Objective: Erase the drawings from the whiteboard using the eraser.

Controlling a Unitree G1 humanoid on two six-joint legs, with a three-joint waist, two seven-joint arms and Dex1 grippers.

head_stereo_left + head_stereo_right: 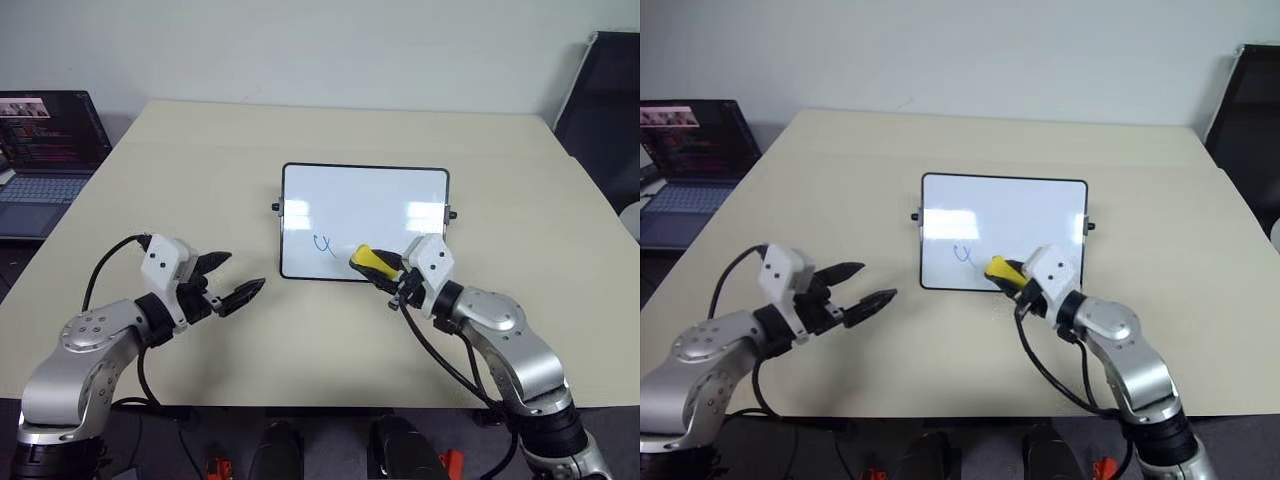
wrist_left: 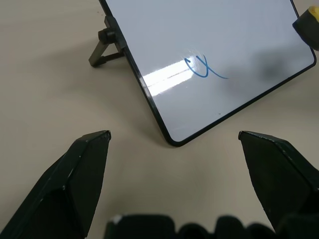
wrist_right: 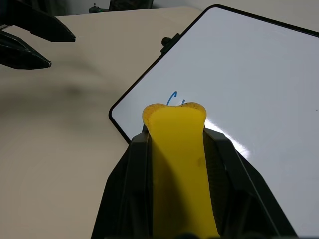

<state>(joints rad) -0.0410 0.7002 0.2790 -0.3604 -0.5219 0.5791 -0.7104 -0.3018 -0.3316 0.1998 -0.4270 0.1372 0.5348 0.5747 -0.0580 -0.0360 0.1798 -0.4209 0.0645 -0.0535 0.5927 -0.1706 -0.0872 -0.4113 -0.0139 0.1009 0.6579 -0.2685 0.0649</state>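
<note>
The whiteboard (image 1: 365, 205) lies on the table in front of me, black-framed with small knobs on its short sides. One blue drawing (image 1: 324, 243), a looped scribble, shows near its near-left corner; it shows too as the drawing (image 2: 202, 68). My right gripper (image 1: 385, 270) is shut on the yellow eraser (image 1: 368, 260), whose tip sits over the board's near edge, just right of the scribble. In the right wrist view the eraser (image 3: 178, 164) is squeezed between the two black fingers. My left gripper (image 1: 237, 277) hangs open over the table, left of the board.
An open laptop (image 1: 45, 150) stands on a surface at the far left, beyond the beige table (image 1: 200, 160). A dark flat panel stands at the far right. The board's stand (image 2: 103, 50) props up its left side.
</note>
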